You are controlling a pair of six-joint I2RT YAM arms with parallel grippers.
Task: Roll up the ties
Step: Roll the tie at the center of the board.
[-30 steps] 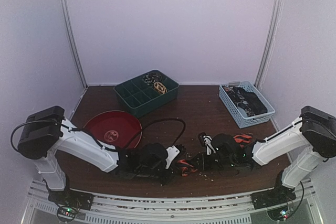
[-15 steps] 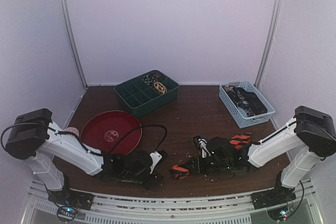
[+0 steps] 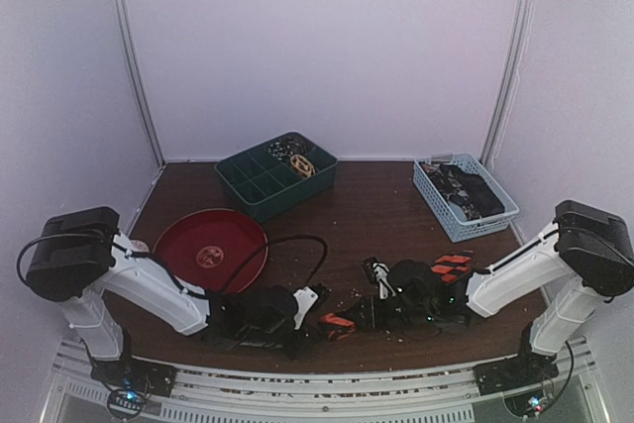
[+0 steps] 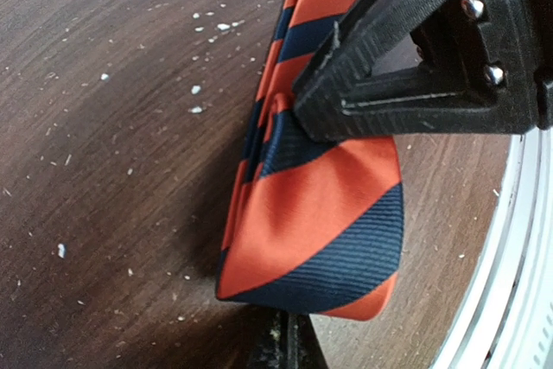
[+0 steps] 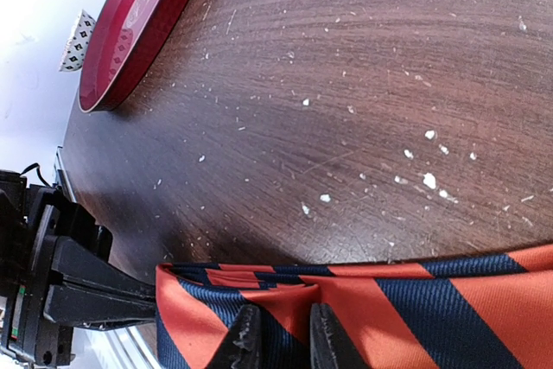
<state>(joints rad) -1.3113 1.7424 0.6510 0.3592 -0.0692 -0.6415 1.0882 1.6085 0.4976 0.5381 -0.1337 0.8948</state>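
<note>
Two end effectors meet right of the red plate (image 3: 213, 245): the right end effector (image 5: 281, 339) is grasping the folded striped tie (image 4: 320, 222), and the left end effector (image 4: 285, 347) is clenched just beside it.

Overhead, I only glimpse scraps of the striped tie (image 3: 338, 322); the basket (image 3: 433, 203) holds dark things, perhaps ties, too small to tell

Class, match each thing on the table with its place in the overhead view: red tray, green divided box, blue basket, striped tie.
Things:
1. red tray
2. green divided box
3. blue basket
4. striped tie

Places:
A. back right
B. near edge, middle
C. back, middle
D. left side

Pairs: 1-D, 2-C, 3-A, 4-B
</note>
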